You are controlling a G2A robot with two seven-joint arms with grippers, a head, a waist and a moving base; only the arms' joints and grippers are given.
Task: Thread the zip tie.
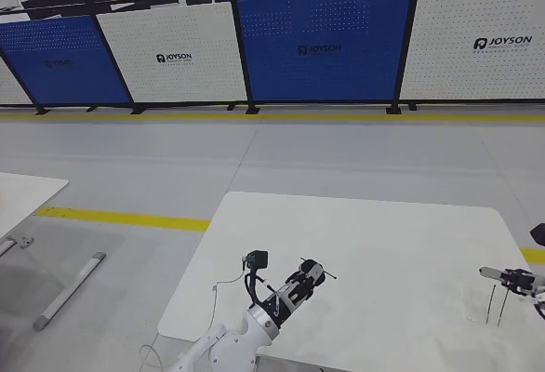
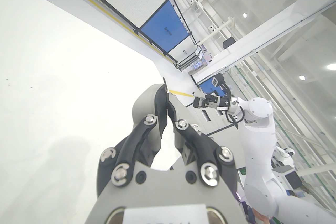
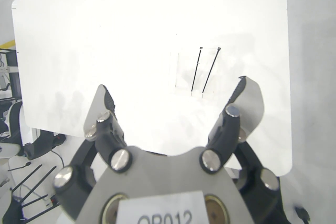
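While my right gripper hangs over the right part of the white table with its fingers spread wide, holding and touching nothing, two black ties lie flat on the tabletop close by it, nearer the right edge than the left. The left loose tie and the right loose tie lie side by side, close together but apart. Their long axes run near to far, leaning slightly right at the far end. Their small square heads are at the far ends, and the thin tails point toward the near edge. My left gripper is over the near-left part of the table, well apart from that pair, with its fingers pressed together. A thin black strip that looks like a zip tie is pinched between the pads. From above it crosses my fingertips roughly left to right, with its right end a little nearer. In the left wrist view a short black tip pokes out past the fingers. I cannot tell which end of it is the head.
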